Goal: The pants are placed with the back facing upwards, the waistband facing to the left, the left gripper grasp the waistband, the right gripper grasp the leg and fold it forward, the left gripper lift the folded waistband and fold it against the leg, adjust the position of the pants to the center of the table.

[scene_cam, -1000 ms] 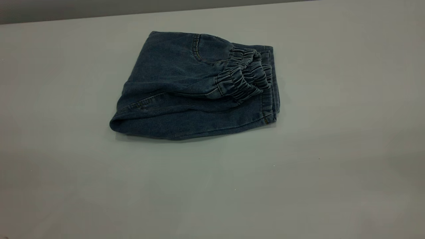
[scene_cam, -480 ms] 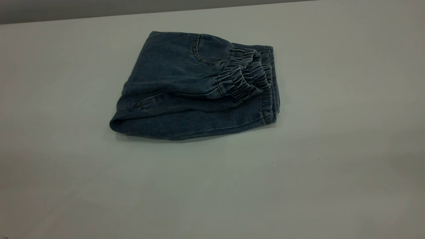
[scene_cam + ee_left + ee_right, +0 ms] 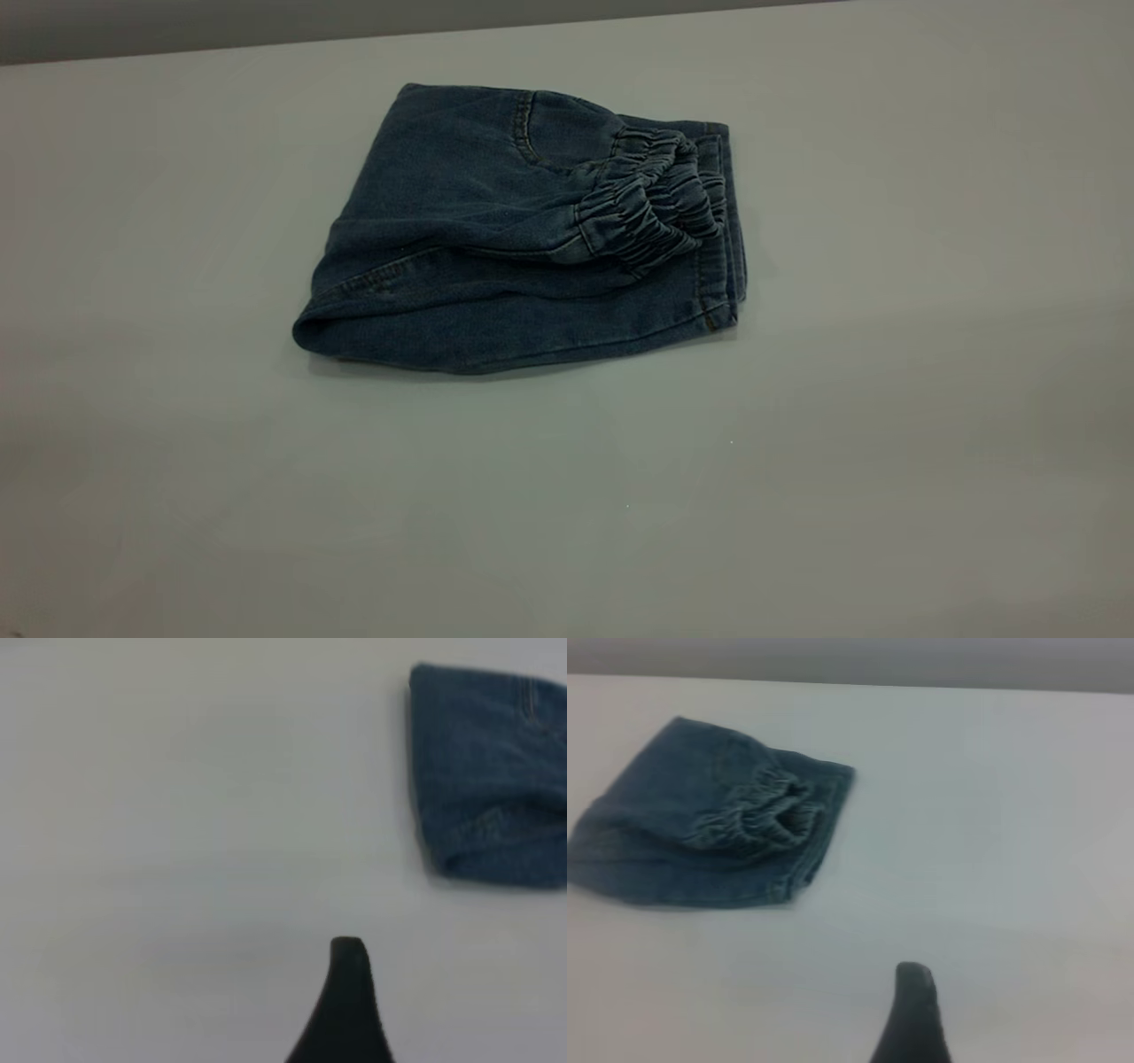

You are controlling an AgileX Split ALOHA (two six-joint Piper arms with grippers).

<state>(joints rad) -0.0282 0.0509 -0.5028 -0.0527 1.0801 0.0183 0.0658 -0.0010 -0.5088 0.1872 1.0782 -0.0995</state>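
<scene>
The blue denim pants [image 3: 523, 230] lie folded into a compact bundle on the white table [image 3: 886, 399], a little toward the far side. The ruched waistband [image 3: 651, 208] rests on top, against the stacked leg hems [image 3: 719, 257] at the bundle's right end. Neither arm appears in the exterior view. In the left wrist view, one black finger [image 3: 347, 1001] of my left gripper [image 3: 438, 1001] hovers over bare table, well apart from the pants [image 3: 492, 780]. My right gripper [image 3: 1010, 1010] likewise shows one finger [image 3: 914, 1010], far from the pants [image 3: 700, 824]. Both hold nothing.
The table's far edge [image 3: 567, 25] runs just behind the bundle, with a grey wall beyond. Bare tabletop surrounds the pants on the left, right and near sides.
</scene>
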